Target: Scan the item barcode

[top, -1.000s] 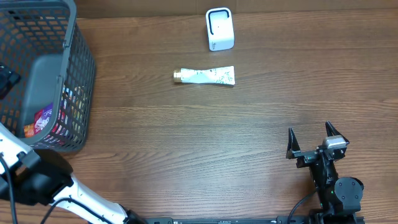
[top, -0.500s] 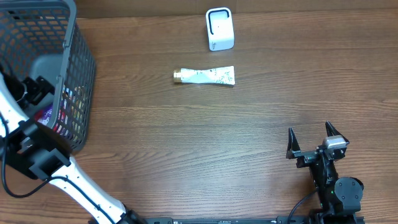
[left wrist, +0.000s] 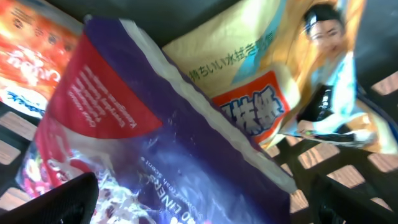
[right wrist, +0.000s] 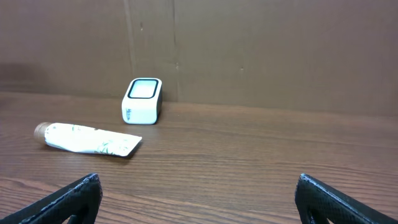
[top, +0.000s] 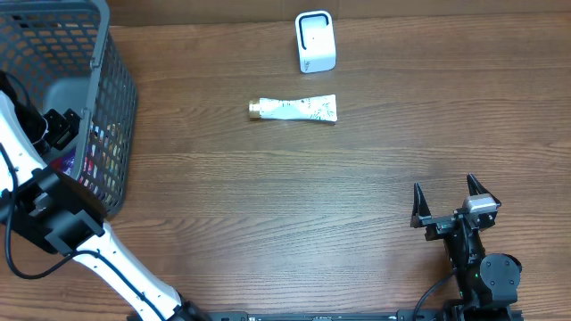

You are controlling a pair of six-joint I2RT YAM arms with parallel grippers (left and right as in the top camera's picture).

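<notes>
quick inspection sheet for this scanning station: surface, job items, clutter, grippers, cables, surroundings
surface: wooden table, no marks seen
job's things: white scanner upright at the far edge; tube lying flat in front of it, apart; purple packet and yellow packet in the grey basket at left
clutter: nothing seen
grippers: left gripper open, inside the basket over the packets; right gripper open, empty, near edge
cables: black cable beside the left arm
surroundings: brown panel wall behind the table
</notes>
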